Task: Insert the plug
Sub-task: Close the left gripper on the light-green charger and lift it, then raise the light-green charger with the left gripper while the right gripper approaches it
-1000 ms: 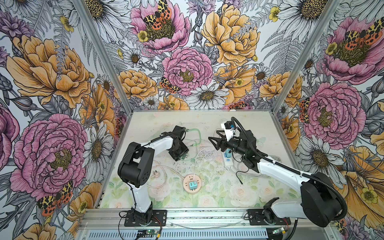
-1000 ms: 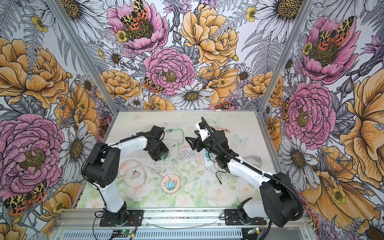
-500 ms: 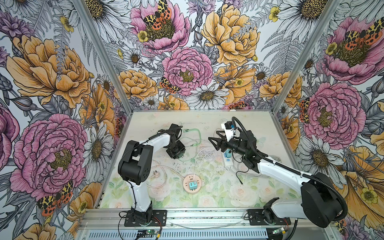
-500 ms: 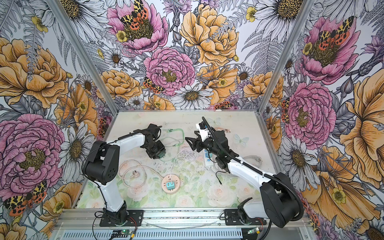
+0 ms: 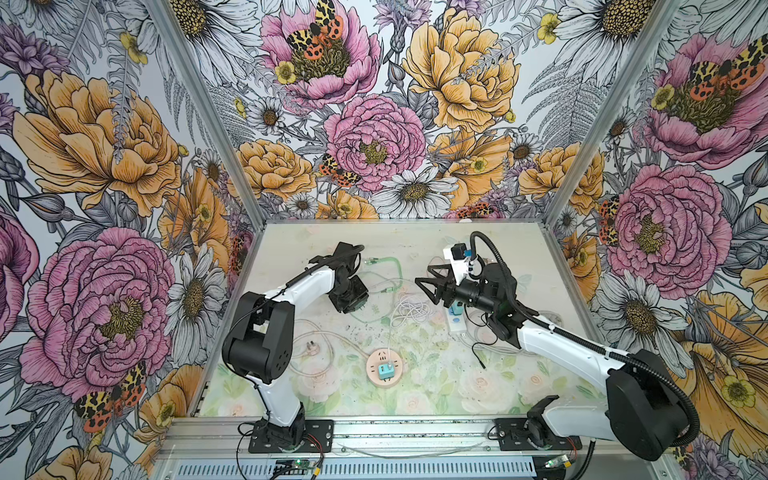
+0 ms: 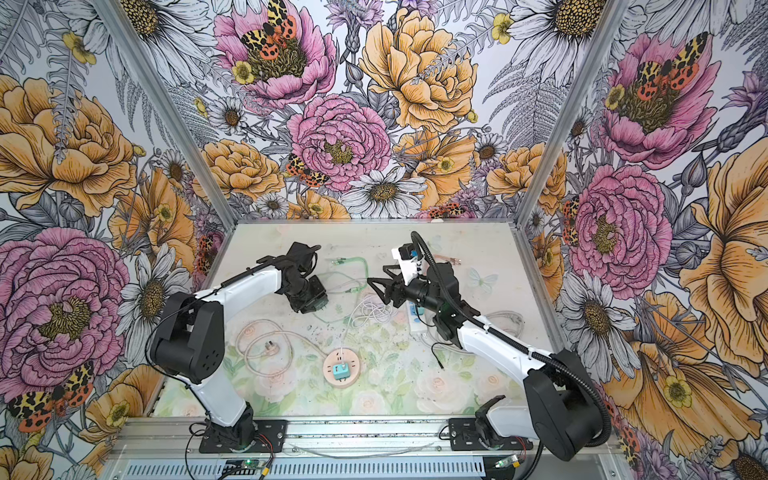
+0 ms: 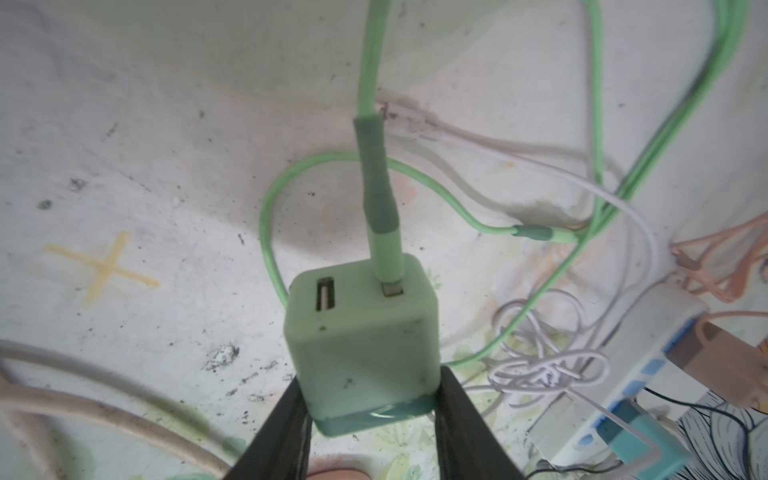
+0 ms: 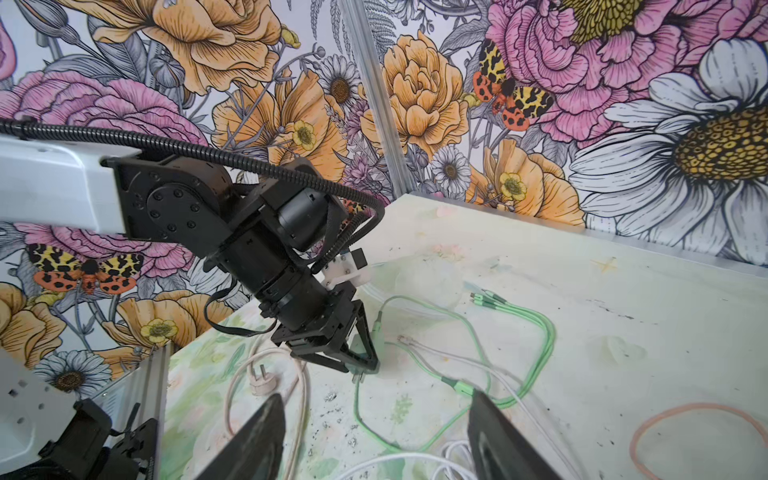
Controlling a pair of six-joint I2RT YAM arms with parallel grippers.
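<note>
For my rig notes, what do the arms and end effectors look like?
The left arm and right arm have white links, black joints and black ribbed conduit. The left end effector and right end effector are black with tapered fingers.

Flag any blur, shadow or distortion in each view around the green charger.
Left wrist: green charger in the left gripper is fairly sharp, the green cable smears toward the frame edge, a soft shadow lies on the table past it. Right wrist: the right gripper shows dark, defocused fingers, mid-scene crisp. Both top views: even light, no glare, walls splay from the wide lens.
</note>
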